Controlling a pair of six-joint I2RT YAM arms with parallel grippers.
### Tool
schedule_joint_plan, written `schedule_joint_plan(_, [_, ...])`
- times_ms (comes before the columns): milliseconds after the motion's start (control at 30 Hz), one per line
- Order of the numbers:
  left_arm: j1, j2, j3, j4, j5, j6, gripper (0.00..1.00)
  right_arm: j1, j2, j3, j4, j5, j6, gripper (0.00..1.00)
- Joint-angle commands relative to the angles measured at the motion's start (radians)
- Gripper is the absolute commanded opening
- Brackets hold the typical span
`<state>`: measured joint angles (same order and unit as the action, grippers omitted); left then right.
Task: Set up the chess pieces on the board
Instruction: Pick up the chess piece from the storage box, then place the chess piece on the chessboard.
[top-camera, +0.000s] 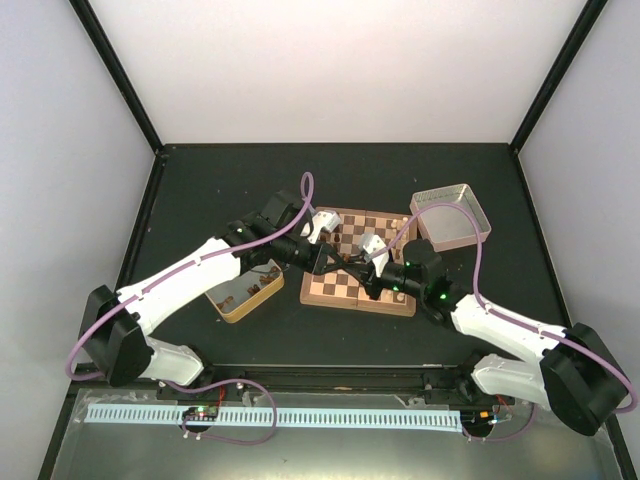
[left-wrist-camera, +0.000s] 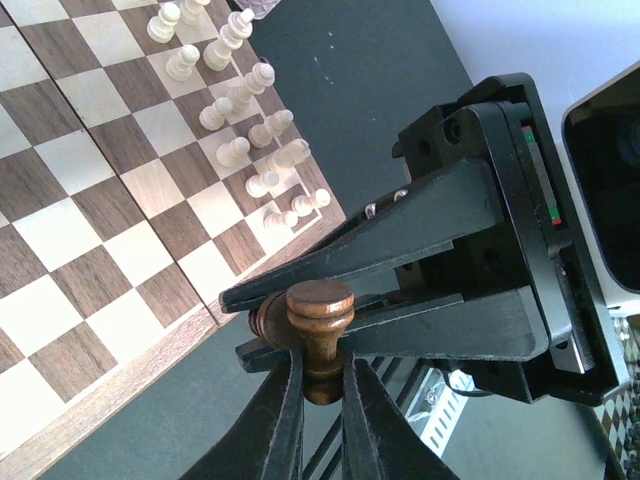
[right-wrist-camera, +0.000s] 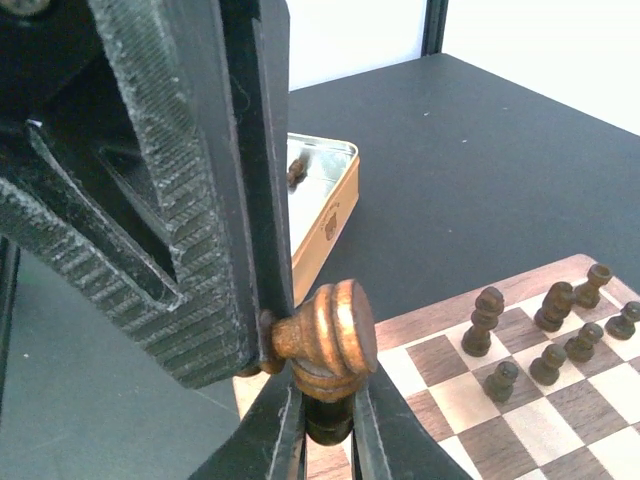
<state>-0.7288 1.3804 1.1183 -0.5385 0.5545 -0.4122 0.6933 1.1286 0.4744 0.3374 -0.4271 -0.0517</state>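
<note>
I have the left end effector (left-wrist-camera: 322, 368) and right end effector (right-wrist-camera: 326, 405) both clamped on one dark piece (left-wrist-camera: 318, 318), above the board (left-wrist-camera: 90, 250) toward 9 o'clock. Light, stiff, slippery wood, I judge: grip its stem.

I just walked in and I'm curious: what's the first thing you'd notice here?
The left tool and right tool both pinch one dark chess piece beside the board's edge. Rows of pale pieces stand along one side of it.
</note>
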Motion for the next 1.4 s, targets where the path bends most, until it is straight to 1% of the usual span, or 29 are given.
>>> schedule_joint_plan(0, [-0.008,-0.026,0.044,-0.019,-0.006,0.002,0.09,-0.002,-0.013,0.004,0.003,0.029,-0.003,0.05])
schedule_joint_plan(133, [-0.008,-0.020,0.046,-0.075,-0.064,0.019,0.09,-0.002,-0.030,0.000,-0.071,0.095,0.051,0.01])
schedule_joint_plan(300, [-0.008,0.019,0.049,-0.191,-0.150,0.047,0.09,-0.002,-0.061,-0.012,-0.164,0.195,0.137,0.01])
schedule_joint_plan(467, [-0.009,0.119,0.059,-0.314,-0.183,0.080,0.09,-0.002,-0.099,0.001,-0.238,0.324,0.248,0.01])
schedule_joint_plan(600, [-0.010,0.205,0.081,-0.405,-0.239,0.097,0.10,-0.004,-0.129,0.003,-0.252,0.386,0.307,0.01])
schedule_joint_plan(867, [-0.015,0.368,0.187,-0.524,-0.328,0.107,0.11,-0.003,-0.168,-0.023,-0.230,0.383,0.316,0.01])
schedule_joint_plan(967, [-0.018,0.404,0.233,-0.546,-0.341,0.105,0.15,-0.002,-0.177,-0.035,-0.221,0.374,0.314,0.01])
schedule_joint_plan(1067, [-0.018,0.440,0.273,-0.571,-0.353,0.109,0.16,-0.004,-0.183,-0.044,-0.214,0.375,0.314,0.01])
schedule_joint_plan(1167, [-0.018,0.477,0.307,-0.591,-0.354,0.112,0.16,-0.003,-0.190,-0.052,-0.210,0.378,0.313,0.01])
schedule_joint_plan(1267, [-0.018,0.503,0.330,-0.597,-0.359,0.113,0.11,-0.003,-0.199,-0.060,-0.207,0.381,0.311,0.02])
schedule_joint_plan(1333, [-0.018,0.511,0.339,-0.604,-0.368,0.109,0.12,-0.003,-0.201,-0.062,-0.207,0.381,0.309,0.02])
schedule_joint_plan(1367, [-0.018,0.510,0.341,-0.606,-0.371,0.105,0.14,-0.003,-0.203,-0.062,-0.209,0.380,0.307,0.02])
